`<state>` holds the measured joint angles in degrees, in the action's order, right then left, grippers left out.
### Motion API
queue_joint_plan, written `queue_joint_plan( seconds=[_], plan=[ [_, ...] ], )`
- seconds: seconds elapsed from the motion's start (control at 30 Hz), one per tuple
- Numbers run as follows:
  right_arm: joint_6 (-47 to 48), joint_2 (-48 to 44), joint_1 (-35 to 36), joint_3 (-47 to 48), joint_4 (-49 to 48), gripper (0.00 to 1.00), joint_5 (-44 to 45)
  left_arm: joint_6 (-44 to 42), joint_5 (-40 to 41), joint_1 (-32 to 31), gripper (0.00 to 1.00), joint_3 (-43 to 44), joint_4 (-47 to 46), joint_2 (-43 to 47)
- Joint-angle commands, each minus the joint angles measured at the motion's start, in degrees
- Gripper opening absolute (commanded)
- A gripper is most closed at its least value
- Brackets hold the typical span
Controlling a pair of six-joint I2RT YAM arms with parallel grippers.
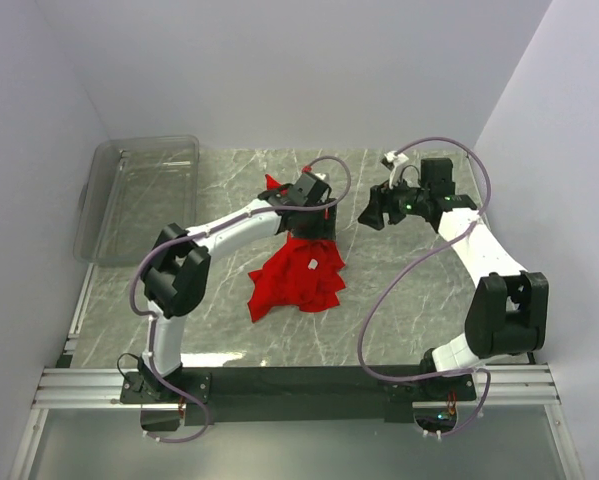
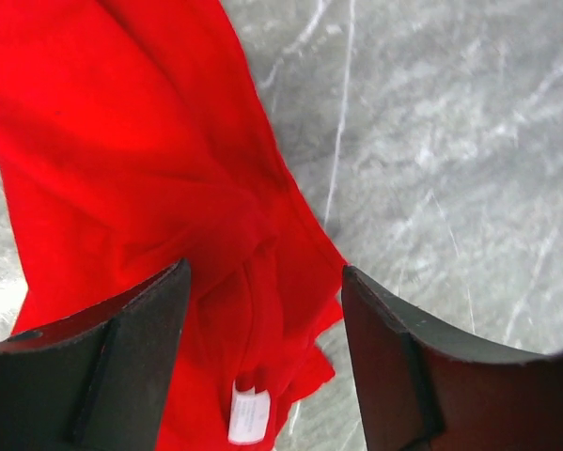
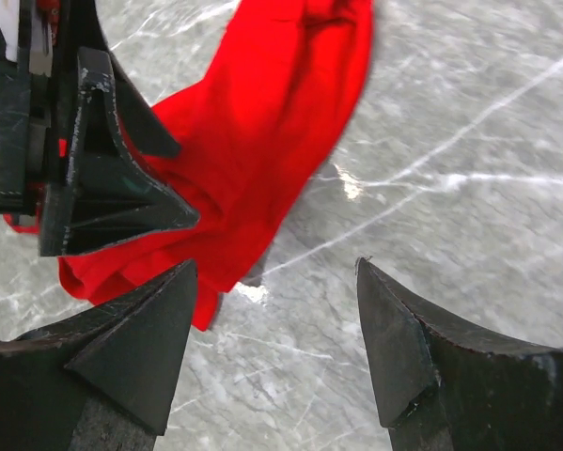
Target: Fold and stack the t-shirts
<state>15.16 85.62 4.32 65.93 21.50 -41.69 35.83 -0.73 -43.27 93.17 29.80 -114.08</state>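
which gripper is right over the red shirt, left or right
The left gripper: the red t-shirt shows between its open fingers. The right gripper hangs off to the side, with only the marble table between its fingers.

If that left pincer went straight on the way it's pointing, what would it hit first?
Most likely the red t-shirt: its crumpled cloth lies right ahead, between the open fingers of the left pincer, with the marble table beneath. How far off the cloth is, I cannot tell.
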Motion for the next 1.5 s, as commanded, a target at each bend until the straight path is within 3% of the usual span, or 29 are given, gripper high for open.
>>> queue_joint_plan(
  seconds=[0.0,0.13,0.3,0.63,0.9,1.07,1.17,1.47],
  plan=[
    [-1.09,-3.27,-2.12,-0.19,-1.89,0.75,-1.9,1.52,6.7,-1.73,0.71,5.62,4.64,-2.37],
    [-1.36,-4.15,-3.96,-1.5,-2.07,0.75,-2.43,1.17,11.53,-3.31,0.69,8.61,7.46,-5.53],
    [-1.89,-5.29,-5.72,-3.09,-2.25,0.75,-3.04,0.47,19.97,-3.76,0.56,12.21,11.59,-8.87],
    [-0.75,-7.05,-5.81,-5.64,-1.28,0.75,-4.1,-0.59,26.66,-3.49,0.01,9.42,9.93,-4.93],
    [2.86,-6.79,-5.64,-5.99,1.62,0.75,-6.03,0.82,23.86,1.77,0.01,0.01,5.45,6.93],
    [5.4,-5.73,-4.85,-5.55,2.93,0.75,-6.47,-2.08,6.84,8.89,0.04,-10.62,-5.27,16.86],
    [7.77,-4.51,-4.58,-4.85,4.43,0.75,-5.77,-2.08,4.17,12.41,0.01,-14.41,-6.95,19.77],
    [9.01,-1.78,-0.01,-3.27,4.87,0.75,-4.45,-4.01,10.31,28.4,0.01,-17.06,-3.52,22.33]
  ],
)
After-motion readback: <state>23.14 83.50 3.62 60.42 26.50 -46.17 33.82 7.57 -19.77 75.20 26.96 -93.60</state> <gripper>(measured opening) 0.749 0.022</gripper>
